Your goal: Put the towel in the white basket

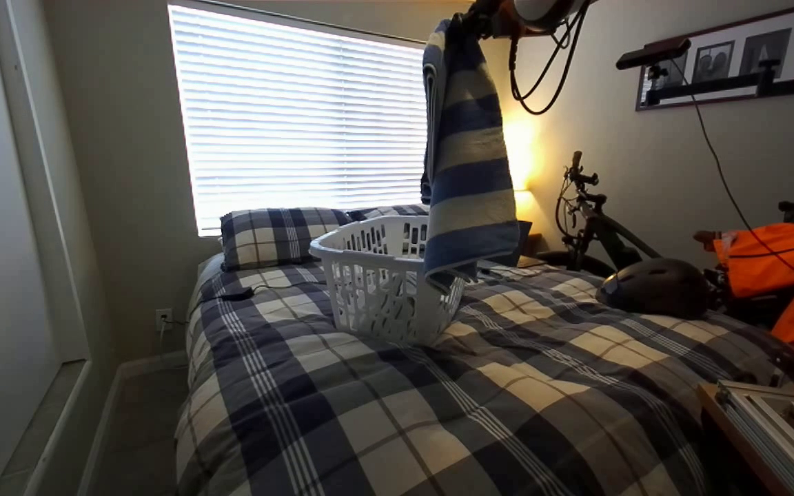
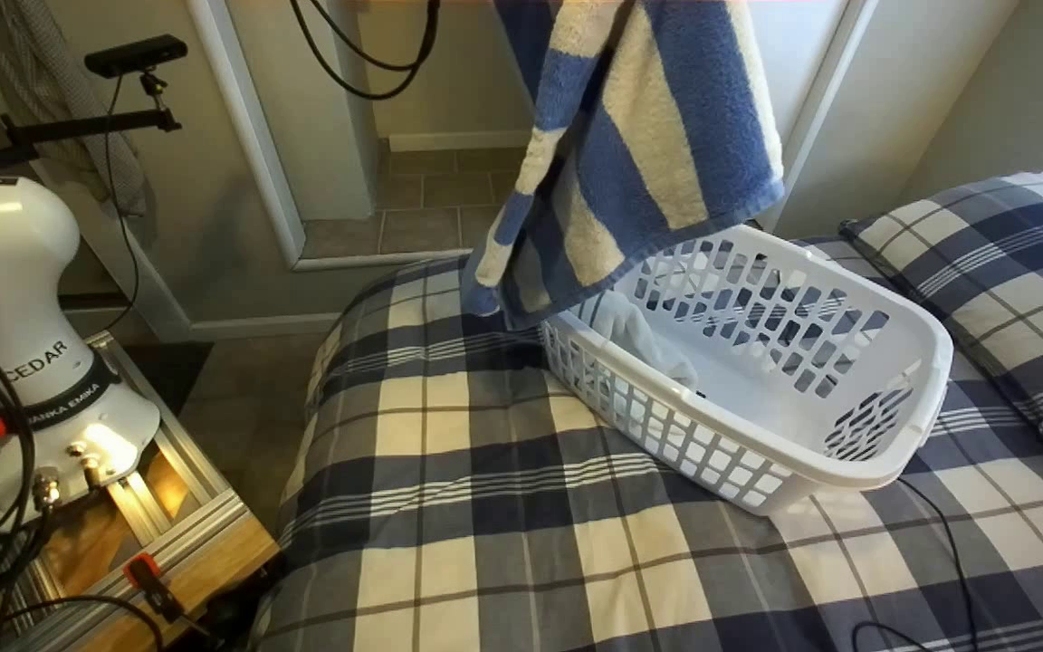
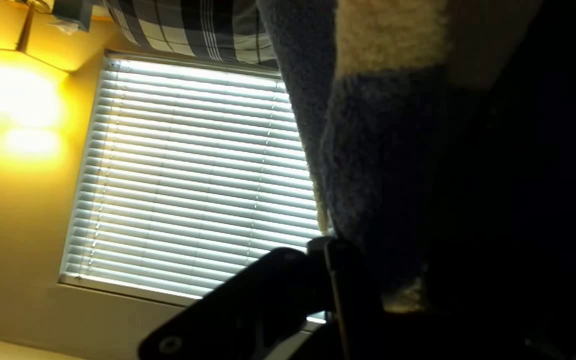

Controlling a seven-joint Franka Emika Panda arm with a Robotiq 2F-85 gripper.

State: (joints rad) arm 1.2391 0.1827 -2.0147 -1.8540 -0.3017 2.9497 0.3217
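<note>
Currently end effector (image 1: 464,27) has top of blue/cream striped terry towel (image 2: 657,145) pinched; rest hangs below it. White slotted laundry basket (image 2: 739,426) sits well below end effector, nr towel's btm end, w/ pale cloth (image 2: 632,333) inside; can't tell if towel & basket touch.

Daylight glows through slatted window blinds (image 1: 300,124) at far center in an exterior view, as a lamp (image 1: 523,204) warms the right wall (image 1: 586,131) beyond a plaid-covered bed (image 1: 397,427).
</note>
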